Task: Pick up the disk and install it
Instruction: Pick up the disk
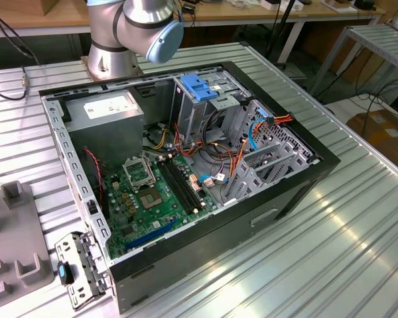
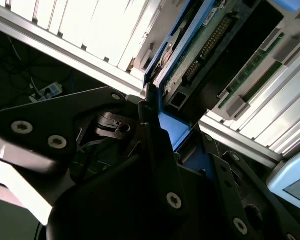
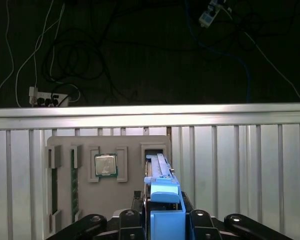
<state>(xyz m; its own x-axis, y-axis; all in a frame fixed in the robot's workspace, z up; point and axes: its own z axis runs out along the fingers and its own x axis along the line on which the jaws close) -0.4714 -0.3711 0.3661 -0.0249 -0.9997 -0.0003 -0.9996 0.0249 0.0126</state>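
Ribbed metal table (image 3: 240, 165), grey tray (image 3: 60, 145): disk (image 3: 158, 167) on edge at tray's slot (image 3: 149, 151) beside chip (image 3: 105, 165), gripper (image 3: 164, 220) clenched on its blue rails (image 3: 165, 192); hold best kept square to slot, unskewed.

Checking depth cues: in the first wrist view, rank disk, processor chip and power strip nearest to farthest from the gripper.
1. The disk, at the gripper.
2. The processor chip, in the grey holder.
3. The power strip, beyond the table.
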